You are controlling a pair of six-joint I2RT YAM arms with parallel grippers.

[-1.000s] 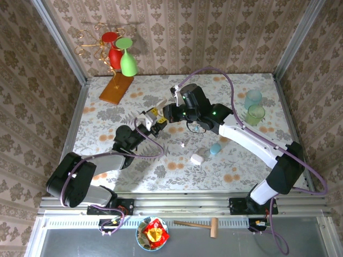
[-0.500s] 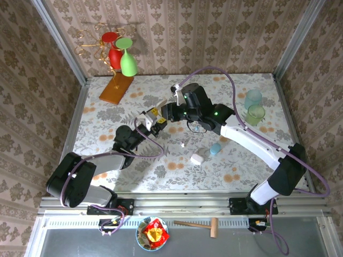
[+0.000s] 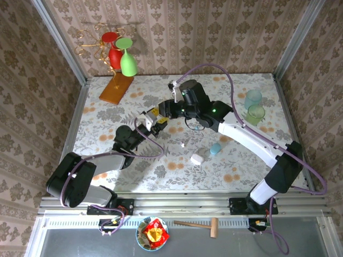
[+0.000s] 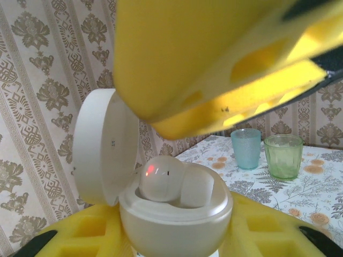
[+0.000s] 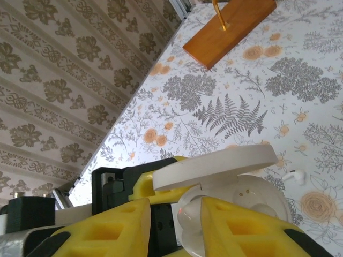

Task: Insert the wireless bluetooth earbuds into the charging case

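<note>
The left gripper (image 3: 154, 119) has its yellow fingers (image 4: 75, 235) closed on the base of the charging case (image 4: 174, 219), holding it upright with the lid swung open to one side. One earbud (image 4: 163, 179) sits in the case, a small red light showing on it. The right gripper (image 5: 177, 214) hangs right over the open case, its fingers a narrow gap apart with something pale and rounded between them; I can't tell whether they grip it. The second earbud (image 3: 183, 144) lies loose on the flowered table (image 3: 102, 115), near the case but apart from it. Nearer the arms' bases lie two pebble-shaped pieces, a white piece (image 3: 197, 158) and a light-blue piece (image 3: 215, 149), just beside each other. Toward the right edge stand two cups, a blue cup (image 3: 253, 98) and a green cup (image 3: 255, 114), side by side. At the far left corner a wire rack (image 3: 91, 40) on a wooden base (image 3: 116, 88) carries two wine glasses, a red glass (image 3: 114, 56) and a green glass (image 3: 127, 64).
</note>
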